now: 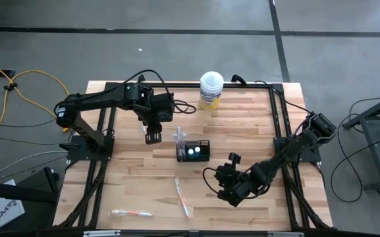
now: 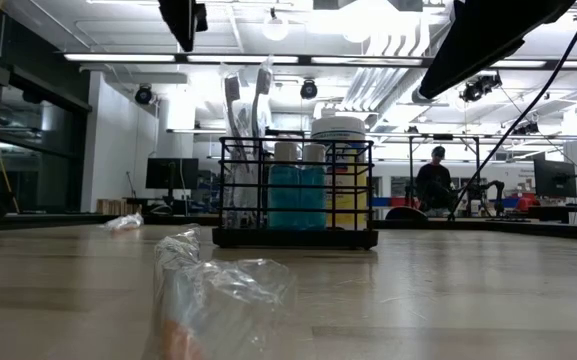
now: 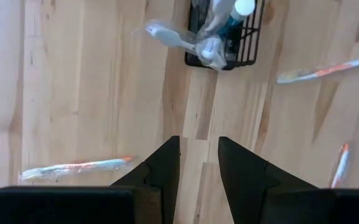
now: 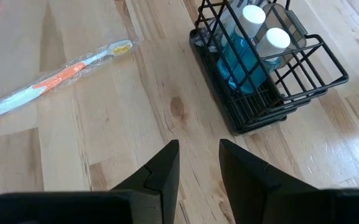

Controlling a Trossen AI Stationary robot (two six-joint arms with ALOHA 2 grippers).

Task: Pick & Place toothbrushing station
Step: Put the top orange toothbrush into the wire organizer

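Overhead, left tool [image 1: 153, 136] beside the wire holder [image 1: 194, 151] (fingers narrowly spread), right tool [image 1: 231, 158] likewise, empty.

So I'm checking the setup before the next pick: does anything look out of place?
Yes. Three wrapped toothbrushes lie loose on the table, one in front of the holder, one near the front edge and one under the left arm, not standing in the holder with the others. Both grippers, left and right, hold nothing.

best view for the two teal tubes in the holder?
Right wrist view: both teal tubes show close, caps and bodies, inside the holder. Low view shows them side-on behind mesh. High view shows only two white caps. Left wrist view catches one tube, partly hidden.
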